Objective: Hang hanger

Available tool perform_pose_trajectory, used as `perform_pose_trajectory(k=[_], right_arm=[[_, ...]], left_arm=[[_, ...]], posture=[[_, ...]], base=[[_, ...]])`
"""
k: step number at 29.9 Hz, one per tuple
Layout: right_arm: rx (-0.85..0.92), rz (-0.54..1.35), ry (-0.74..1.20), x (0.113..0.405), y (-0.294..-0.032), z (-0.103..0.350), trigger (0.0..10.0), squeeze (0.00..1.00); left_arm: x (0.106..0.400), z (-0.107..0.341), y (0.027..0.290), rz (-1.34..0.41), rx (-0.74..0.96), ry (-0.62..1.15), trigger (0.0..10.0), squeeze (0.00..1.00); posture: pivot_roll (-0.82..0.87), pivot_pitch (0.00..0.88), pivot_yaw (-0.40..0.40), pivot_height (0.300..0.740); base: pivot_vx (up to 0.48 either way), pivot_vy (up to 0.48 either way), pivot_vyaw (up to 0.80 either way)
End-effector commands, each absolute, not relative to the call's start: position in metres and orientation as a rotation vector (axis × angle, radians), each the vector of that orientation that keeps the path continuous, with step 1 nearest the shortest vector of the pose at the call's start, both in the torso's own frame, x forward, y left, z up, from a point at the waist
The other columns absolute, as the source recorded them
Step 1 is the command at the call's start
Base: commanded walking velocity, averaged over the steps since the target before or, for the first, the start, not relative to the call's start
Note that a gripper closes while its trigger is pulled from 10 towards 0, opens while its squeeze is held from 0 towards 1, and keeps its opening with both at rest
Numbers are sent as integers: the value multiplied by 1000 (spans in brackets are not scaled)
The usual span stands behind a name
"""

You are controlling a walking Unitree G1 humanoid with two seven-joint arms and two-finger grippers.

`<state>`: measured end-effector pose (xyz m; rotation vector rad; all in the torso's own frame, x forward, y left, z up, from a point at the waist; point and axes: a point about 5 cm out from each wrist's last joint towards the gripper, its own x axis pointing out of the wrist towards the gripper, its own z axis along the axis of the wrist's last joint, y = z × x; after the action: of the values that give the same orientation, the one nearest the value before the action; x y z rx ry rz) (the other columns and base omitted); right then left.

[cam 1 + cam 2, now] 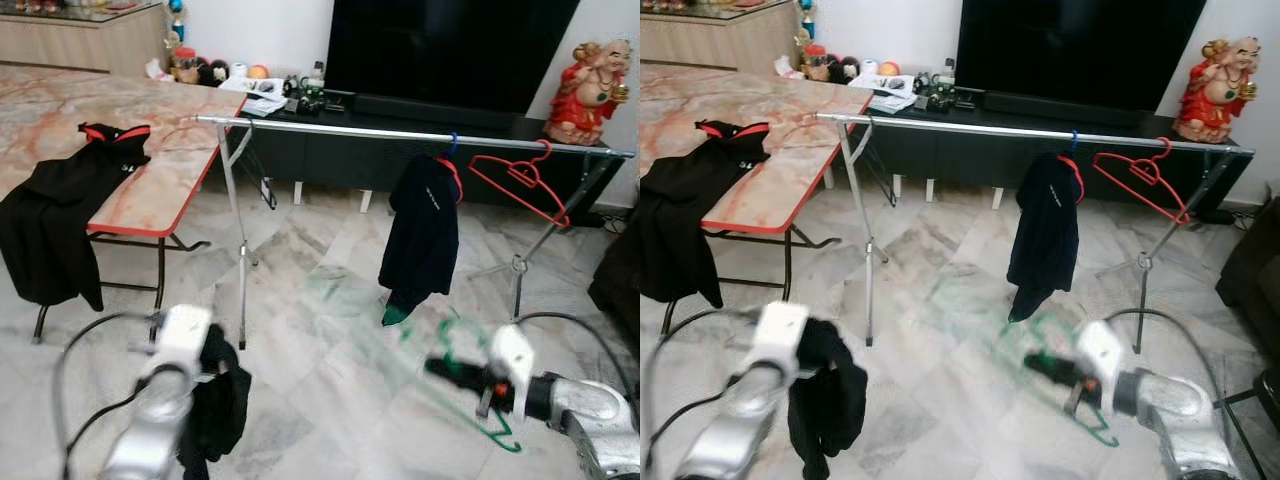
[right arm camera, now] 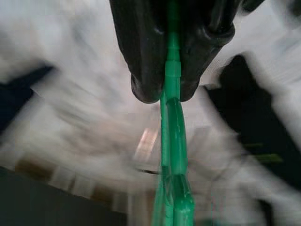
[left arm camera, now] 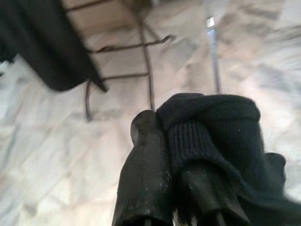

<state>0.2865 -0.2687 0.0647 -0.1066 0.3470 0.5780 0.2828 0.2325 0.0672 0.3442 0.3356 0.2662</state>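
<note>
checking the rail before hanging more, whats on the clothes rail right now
On the clothes rail hang a dark jacket and an empty red hanger. The jacket covers most of its own hanger, so only the blue hook shows above its collar.

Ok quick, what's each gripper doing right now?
Left gripper: closed on a dark garment.
Right gripper: closed on a green hanger.

right pincer grips green hanger below rail.

Glossy plastic hanger — knitted cloth
</note>
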Motion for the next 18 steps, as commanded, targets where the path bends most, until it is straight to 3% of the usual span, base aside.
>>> perform_pose_trajectory(k=[1, 2, 3, 4, 7, 8, 11, 13, 18], right_arm=[[-85, 382, 377, 286, -278, 55, 2745, 0], [-87, 321, 401, 285, -281, 50, 2745, 0], [-74, 111, 480, 277, -291, 33, 10000, 0], [-59, -56, 556, 266, -296, 15, 10000, 0], [-90, -154, 656, 249, -294, -6, 10000, 0], [-88, -233, 740, 231, -292, -24, 10000, 0], [-60, -264, 777, 221, -289, -33, 10000, 0], [-33, -289, 944, 182, -269, -66, 10000, 0], [28, -347, 1075, 143, -249, -89, 10000, 0]], left_arm=[[287, 77, 222, 239, 264, 265, 10000, 0], [287, 76, 221, 230, 236, 261, 10000, 0], [286, 78, 208, 151, 150, 222, 10000, 0], [284, 81, 197, 99, 85, 182, 10000, 0], [281, 82, 190, 72, 4, 172, 10000, 0], [279, 82, 187, 62, -2, 171, 10000, 0], [278, 82, 186, 55, 6, 170, 10000, 0], [277, 84, 182, 23, -32, 127, 10000, 0], [273, 88, 184, 63, -99, 75, 10000, 0]], posture=[[113, 0, -52, 740], [113, 0, -52, 740], [107, 0, -45, 740], [104, 0, -40, 740], [108, 0, -34, 740], [117, 0, -31, 740], [130, 0, -32, 740], [145, 0, -27, 740], [161, 0, -7, 740]], base=[[0, 0, 0], [0, 0, 0], [0, 0, 0], [0, 0, 0], [0, 0, 0], [0, 0, 0], [0, 0, 0], [0, 0, 0], [0, 0, 0]])
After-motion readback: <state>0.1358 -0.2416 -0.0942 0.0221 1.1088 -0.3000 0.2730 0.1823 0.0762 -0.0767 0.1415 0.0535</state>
